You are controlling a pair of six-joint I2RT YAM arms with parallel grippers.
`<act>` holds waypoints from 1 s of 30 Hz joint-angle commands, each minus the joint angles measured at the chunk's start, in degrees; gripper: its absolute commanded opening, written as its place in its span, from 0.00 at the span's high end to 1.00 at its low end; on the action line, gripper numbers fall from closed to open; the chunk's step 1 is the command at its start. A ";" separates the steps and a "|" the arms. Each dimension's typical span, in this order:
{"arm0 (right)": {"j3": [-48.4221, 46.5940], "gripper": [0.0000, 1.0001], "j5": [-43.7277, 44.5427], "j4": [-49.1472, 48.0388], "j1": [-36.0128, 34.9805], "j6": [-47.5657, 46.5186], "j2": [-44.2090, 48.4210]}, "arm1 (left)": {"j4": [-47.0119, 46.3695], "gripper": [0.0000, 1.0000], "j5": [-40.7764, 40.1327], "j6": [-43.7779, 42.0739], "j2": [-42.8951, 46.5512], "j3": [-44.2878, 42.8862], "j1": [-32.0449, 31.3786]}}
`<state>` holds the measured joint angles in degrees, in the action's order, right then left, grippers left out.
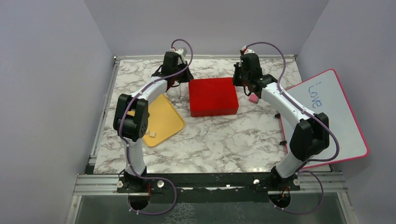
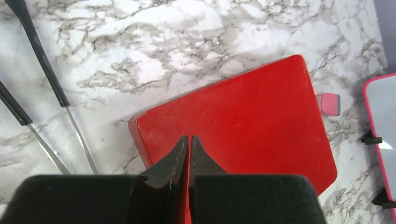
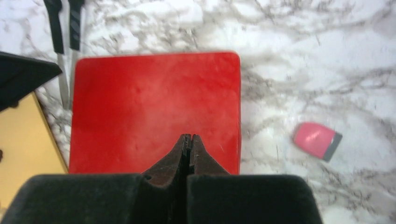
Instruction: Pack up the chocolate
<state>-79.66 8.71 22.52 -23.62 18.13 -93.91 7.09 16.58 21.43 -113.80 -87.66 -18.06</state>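
Note:
A closed red box lies flat on the marble table, also in the left wrist view and the right wrist view. A yellow tray left of it holds a pale cream chocolate cube; other pieces are hidden by the left arm. My left gripper is shut and empty, above the box's far left corner. My right gripper is shut and empty, above the box's far right side.
A small pink block lies right of the box. A pink-framed whiteboard reading "Love" sits at the right. Black-handled metal tongs lie between box and tray.

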 commanded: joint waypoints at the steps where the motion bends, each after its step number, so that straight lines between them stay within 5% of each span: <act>1: -3.91 0.99 1.22 -10.61 -0.11 -3.11 -3.96 | -6.40 0.97 1.34 1.69 0.94 -0.84 0.38; 11: -8.58 0.99 2.92 -19.31 0.99 -8.07 -18.82 | -8.54 0.97 -1.08 1.64 -7.42 -4.26 0.38; 18: -13.63 0.99 2.41 -11.67 1.66 -6.06 -30.82 | -7.18 0.96 -3.39 1.24 -11.92 -2.48 0.35; 23: -11.04 0.99 1.15 -13.71 1.68 -6.04 -27.63 | -5.37 0.93 -3.38 0.23 -10.12 -1.94 0.37; 30: -14.63 0.99 -3.22 -8.05 1.65 -6.00 -21.38 | -0.20 0.74 -0.85 0.61 -4.11 -5.20 0.57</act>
<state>-92.42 9.23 9.26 -22.26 11.99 -120.53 0.32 15.81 22.87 -122.54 -91.39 -17.85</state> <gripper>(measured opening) 0.016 0.201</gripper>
